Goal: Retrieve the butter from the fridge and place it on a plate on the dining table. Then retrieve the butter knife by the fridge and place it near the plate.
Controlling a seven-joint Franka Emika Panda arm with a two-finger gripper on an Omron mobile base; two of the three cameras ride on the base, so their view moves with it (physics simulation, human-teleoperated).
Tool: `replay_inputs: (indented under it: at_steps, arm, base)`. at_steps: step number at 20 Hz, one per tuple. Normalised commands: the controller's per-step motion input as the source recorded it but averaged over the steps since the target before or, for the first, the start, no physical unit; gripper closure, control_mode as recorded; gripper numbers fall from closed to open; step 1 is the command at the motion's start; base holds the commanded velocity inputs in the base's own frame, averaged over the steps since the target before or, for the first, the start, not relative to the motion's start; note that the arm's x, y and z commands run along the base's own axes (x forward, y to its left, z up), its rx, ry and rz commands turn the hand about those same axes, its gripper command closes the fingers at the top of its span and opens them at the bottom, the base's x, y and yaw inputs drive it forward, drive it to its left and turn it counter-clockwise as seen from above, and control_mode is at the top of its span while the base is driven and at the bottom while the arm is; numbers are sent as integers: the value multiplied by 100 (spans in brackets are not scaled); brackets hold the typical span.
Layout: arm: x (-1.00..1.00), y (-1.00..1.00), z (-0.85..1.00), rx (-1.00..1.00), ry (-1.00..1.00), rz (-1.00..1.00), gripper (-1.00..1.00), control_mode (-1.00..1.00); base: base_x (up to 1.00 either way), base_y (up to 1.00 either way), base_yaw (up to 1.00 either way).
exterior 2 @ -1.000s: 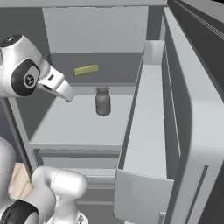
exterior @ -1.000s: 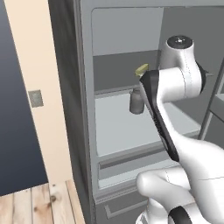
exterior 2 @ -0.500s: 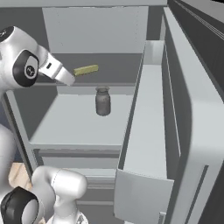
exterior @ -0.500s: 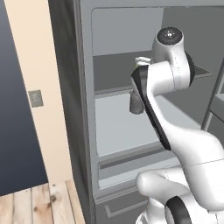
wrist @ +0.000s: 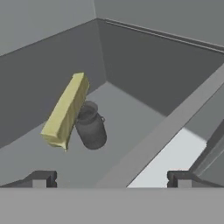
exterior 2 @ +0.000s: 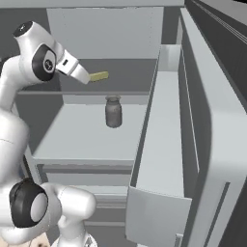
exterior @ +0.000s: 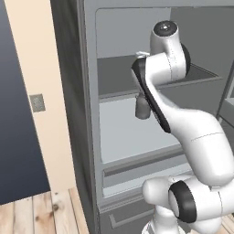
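The fridge (exterior: pixel 73 96) stands open. On its upper shelf lies the butter (exterior 2: pixel 99 75), a small pale-yellow stick. My gripper (exterior 2: pixel 88 77) hangs at shelf height just left of it, apart from it. In the hand view the butter (wrist: pixel 65 111) lies ahead and to the left of the open gripper (wrist: pixel 111 179). Its two dark fingertips (wrist: pixel 41 178) are spread wide with nothing between them. The plate, the dining table and the butter knife are out of view.
A grey lidded jar (exterior 2: pixel 113 111) stands on the shelf below the butter, partly behind the arm in the left base view (exterior: pixel 141 109). The open fridge door (exterior 2: pixel 193 144) with its bins juts out on the right. A beige wall with a socket (exterior: pixel 37 103) lies to the left.
The arm has lifted, and the hand has swung up and in along the upper shelf, closing on the butter. The jaws stay open. Butter and jar have not moved.
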Motion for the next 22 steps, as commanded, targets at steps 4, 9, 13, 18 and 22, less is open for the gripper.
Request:
replay_inputs:
  at_steps: [4, 9, 13, 18, 22]
  arm:
    - [66, 0, -11, 0, 0, 0, -100, -100]
    - [69, 0, -6, 0, 0, 0, -100, -100]
    - [66, 0, -11, 0, 0, 0, -100, -100]
    - [63, 0, -19, 0, 1, 0, -100, -100]
    - [41, 3, -12, 0, 1, 0, -100, -100]
  base:
    - [0, 0, 0]
    - [0, 0, 0]
    - [0, 0, 0]
    - [0, 0, 0]
    - [0, 0, 0]
